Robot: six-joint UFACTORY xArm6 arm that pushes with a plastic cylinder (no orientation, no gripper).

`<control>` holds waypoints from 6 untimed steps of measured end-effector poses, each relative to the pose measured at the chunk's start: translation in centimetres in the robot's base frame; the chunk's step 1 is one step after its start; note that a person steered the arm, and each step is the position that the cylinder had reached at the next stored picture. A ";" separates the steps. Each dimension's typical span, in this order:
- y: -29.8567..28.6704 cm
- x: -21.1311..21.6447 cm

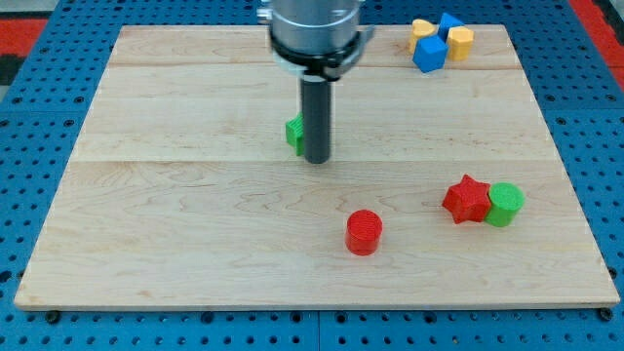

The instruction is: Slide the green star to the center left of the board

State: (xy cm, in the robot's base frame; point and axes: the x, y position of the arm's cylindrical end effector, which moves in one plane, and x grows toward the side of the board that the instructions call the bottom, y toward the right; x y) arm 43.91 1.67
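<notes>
Risk lies in the contact: my tip [316,159] sits touching the right side of the green star [294,133], mostly hidden behind the rod near board centre; no pincer exists here, only a bare rod; an off-centre leftward shove could spin the star away sideways

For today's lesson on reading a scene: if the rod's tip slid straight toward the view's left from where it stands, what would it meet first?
My tip would meet the green block first. It sits right against the rod's left side, mostly hidden, so its shape and actual contact are hard to judge. Beyond it the wooden board looks free to its left edge.
</notes>
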 end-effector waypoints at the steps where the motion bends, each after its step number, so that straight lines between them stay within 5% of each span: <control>1: 1.9 -1.2; 2: 0.6 -3.0; 6: -21.9 -3.6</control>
